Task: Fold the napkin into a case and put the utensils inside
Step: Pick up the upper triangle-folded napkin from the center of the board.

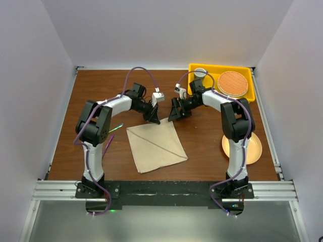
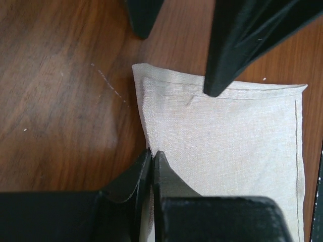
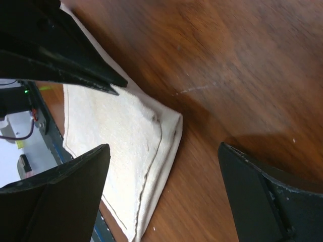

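The beige napkin (image 1: 155, 146) lies flat mid-table, folded into layers with a diagonal crease. My left gripper (image 1: 153, 119) is at its far edge near the top corner. In the left wrist view its jaws (image 2: 151, 154) are shut right on the napkin's (image 2: 227, 146) left edge. My right gripper (image 1: 175, 115) is open just right of that corner. In the right wrist view it (image 3: 164, 151) spans the layered napkin corner (image 3: 126, 136) and bare wood. The iridescent fork (image 1: 117, 127) and spoon handle (image 1: 108, 143) lie at the left, partly hidden by my left arm.
A yellow tray (image 1: 222, 66) at the back right holds a round woven mat (image 1: 232, 83) and a white cup (image 1: 200, 72). A peach plate (image 1: 254, 149) sits at the right, partly under my right arm. White walls enclose the table.
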Robot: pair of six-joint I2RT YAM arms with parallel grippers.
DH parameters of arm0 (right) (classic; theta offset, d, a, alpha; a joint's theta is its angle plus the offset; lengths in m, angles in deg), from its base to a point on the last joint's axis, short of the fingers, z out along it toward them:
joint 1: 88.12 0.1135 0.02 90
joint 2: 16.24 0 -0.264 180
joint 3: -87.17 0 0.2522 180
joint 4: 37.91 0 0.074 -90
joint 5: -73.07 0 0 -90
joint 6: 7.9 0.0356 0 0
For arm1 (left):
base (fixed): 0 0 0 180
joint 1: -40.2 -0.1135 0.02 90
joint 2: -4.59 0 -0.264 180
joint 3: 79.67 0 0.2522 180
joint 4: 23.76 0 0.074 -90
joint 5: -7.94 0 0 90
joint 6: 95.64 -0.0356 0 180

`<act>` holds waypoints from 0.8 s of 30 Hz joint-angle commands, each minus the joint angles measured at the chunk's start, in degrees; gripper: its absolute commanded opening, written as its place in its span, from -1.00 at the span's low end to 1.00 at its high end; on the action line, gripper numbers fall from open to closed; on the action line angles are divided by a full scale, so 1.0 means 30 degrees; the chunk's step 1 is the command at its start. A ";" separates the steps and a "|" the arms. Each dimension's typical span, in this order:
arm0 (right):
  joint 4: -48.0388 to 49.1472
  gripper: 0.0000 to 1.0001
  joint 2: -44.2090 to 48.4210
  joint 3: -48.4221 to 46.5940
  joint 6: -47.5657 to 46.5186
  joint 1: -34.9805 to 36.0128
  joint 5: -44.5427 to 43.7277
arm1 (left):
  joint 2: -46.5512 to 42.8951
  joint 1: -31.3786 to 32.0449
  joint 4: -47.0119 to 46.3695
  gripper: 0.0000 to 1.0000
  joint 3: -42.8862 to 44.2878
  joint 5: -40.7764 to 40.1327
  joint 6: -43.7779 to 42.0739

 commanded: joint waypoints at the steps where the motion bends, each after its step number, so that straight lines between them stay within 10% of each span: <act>1: 0.0702 0.86 -0.0745 -0.0221 -0.0919 0.0080 0.1388 | -0.1647 0.0027 -0.0949 -0.90 -0.0325 0.1687 -0.1010; 13: 0.0995 0.40 -0.1214 0.0071 -0.1506 0.0812 0.3762 | -0.2466 0.0145 -0.1066 -0.96 -0.0968 0.2069 -0.1538; 19: 0.1260 -0.16 -0.1361 0.0102 -0.1096 0.1076 0.4202 | -0.2819 0.0174 -0.1008 -0.97 -0.1291 0.2130 -0.1859; 24: 0.1522 -0.97 -0.0455 0.0510 -0.1125 0.1105 0.4173 | -0.3024 -0.0994 -0.0336 0.03 -0.1585 0.2244 -0.1743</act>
